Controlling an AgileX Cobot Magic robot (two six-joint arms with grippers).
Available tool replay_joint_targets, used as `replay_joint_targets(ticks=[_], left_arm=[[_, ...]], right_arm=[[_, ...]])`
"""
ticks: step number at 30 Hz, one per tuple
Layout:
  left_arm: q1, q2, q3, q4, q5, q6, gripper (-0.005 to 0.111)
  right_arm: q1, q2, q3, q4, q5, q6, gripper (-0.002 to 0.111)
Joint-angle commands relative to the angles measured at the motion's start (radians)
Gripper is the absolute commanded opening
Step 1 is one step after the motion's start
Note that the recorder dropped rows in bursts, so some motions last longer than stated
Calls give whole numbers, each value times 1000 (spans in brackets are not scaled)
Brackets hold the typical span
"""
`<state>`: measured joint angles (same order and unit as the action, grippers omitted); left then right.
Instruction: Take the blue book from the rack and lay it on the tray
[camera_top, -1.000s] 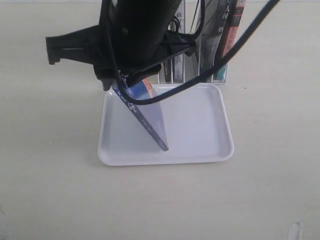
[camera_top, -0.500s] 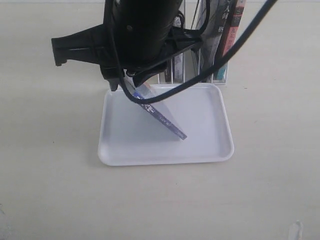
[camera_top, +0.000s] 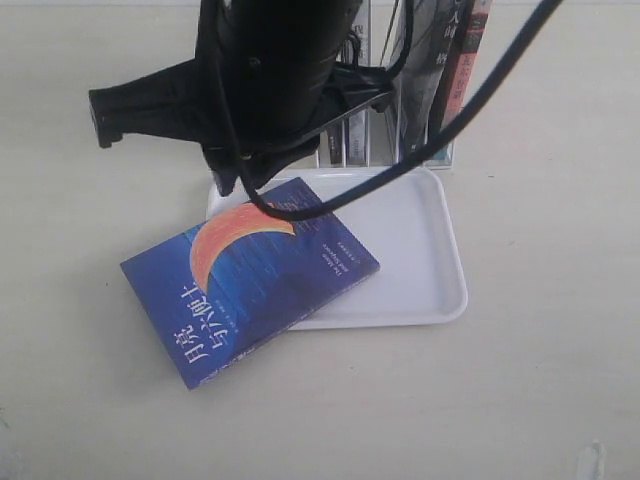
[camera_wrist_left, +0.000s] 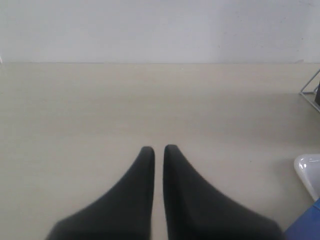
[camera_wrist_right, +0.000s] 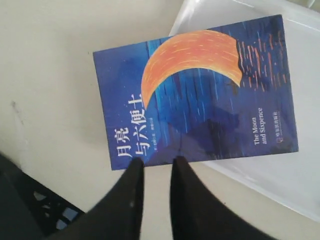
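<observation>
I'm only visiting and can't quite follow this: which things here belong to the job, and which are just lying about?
Part of the job: blue book, face up, partly on the white tray and partly hanging over its edge; wire rack.
Just there: red-spined book and black-spined books left in the rack; the table.

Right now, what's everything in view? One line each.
blue book: 1, deep blue with orange crescent, cover up, partly on tray, overhanging onto table
tray: 1, white, in front of rack
rack: 1, silver wire, behind tray
other books: several, one red spine, rest dark, upright in rack
table: 1, beige
left pincer: 1, black, over bare table, jaws nearly together, empty
right pincer: 1, black, over blue book's edge, jaws slightly apart, empty
</observation>
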<state>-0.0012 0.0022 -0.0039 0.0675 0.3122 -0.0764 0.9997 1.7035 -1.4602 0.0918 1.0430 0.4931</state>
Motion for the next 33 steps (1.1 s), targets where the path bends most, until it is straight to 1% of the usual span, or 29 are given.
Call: replay_joint_targets(ticks=[1,7,21,25,28,33], left_arm=[[-10,-2,4,2,-6,2,6],[-10,-2,4,2,-6,2,6],[-10,-2,4,2,-6,2,6],[-10,-2,4,2,-6,2,6],[-10,-2,4,2,-6,2,6],[-10,-2,4,2,-6,2,6]], right_arm=[[-2,5,-5,-33,56,-149,0],[-2,5,-5,-37,107,-172,0],[-2,1,-5,-38,-56,-170,0],[-2,-34,-5,-106,-116,-172,0],[-2,-95,24,-181,-211,-172,0],[-2,-280,193,-343,-376,-172,0]])
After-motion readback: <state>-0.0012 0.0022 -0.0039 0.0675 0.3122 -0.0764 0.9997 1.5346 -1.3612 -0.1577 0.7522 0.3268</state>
